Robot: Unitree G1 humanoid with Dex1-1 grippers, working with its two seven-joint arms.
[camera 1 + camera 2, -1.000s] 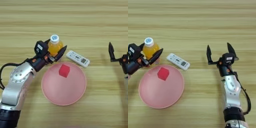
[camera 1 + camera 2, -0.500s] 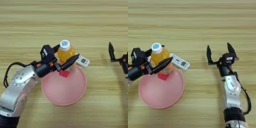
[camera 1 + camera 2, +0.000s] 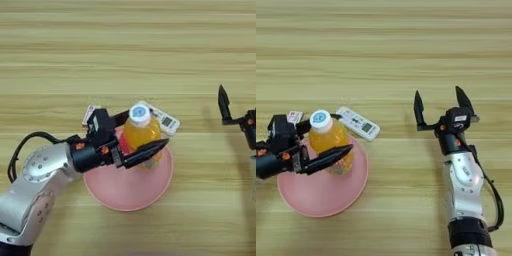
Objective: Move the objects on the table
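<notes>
My left gripper [image 3: 138,136] is shut on the orange-drink bottle [image 3: 141,134], one black finger in front of it and one behind. The bottle stands upright with its white cap [image 3: 320,119] on top, over the far part of the pink plate [image 3: 131,199]; I cannot tell if its base touches. The red cube is almost wholly hidden behind the gripper and bottle. The white remote control [image 3: 358,123] lies just beyond the plate's far right rim. A red-and-white packet [image 3: 90,113] lies behind my left wrist. My right gripper [image 3: 439,94] hangs open over bare table at the right.
The wood-grain table [image 3: 125,45] stretches wide beyond the things. My left forearm [image 3: 42,172] reaches in from the lower left, with a black cable beside it. My right arm [image 3: 463,185] comes up from the lower right.
My left gripper has carried the bottle to the right, from beyond the plate to over its far part, now covering the red cube. The right arm has not moved.
</notes>
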